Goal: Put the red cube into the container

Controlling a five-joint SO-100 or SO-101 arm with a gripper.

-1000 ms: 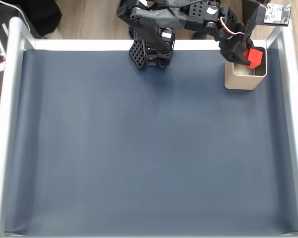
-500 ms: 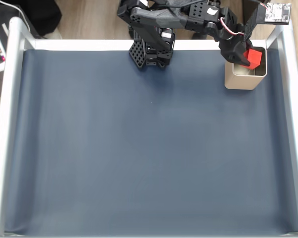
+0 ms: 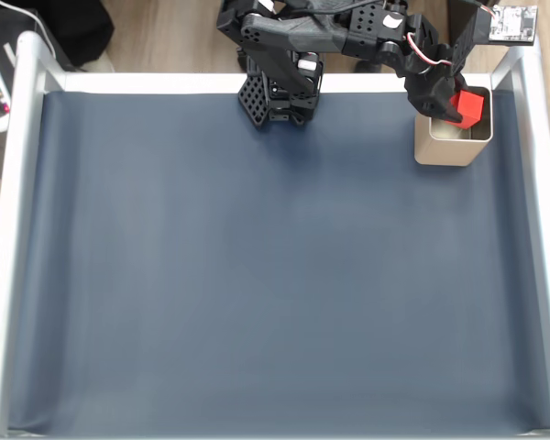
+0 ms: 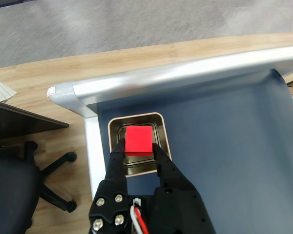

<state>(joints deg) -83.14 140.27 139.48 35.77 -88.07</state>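
Note:
The red cube (image 3: 469,104) (image 4: 138,139) is held between my gripper's black fingers, directly above the open mouth of the container. The container (image 3: 449,149) (image 4: 118,126) is a square pale gold tin with rounded corners, standing in the mat's far right corner in the fixed view. My gripper (image 3: 460,106) (image 4: 138,145) is shut on the cube and hangs over the tin. In the wrist view the cube covers the middle of the tin's shiny inside, with the tin's rim showing all around it.
A dark blue mat (image 3: 257,275) covers the work area, framed by a silver rail (image 3: 14,229) (image 4: 176,75). The arm's black base (image 3: 280,96) stands at the mat's far edge. An office chair's base (image 4: 49,185) sits on the wooden floor beyond the rail.

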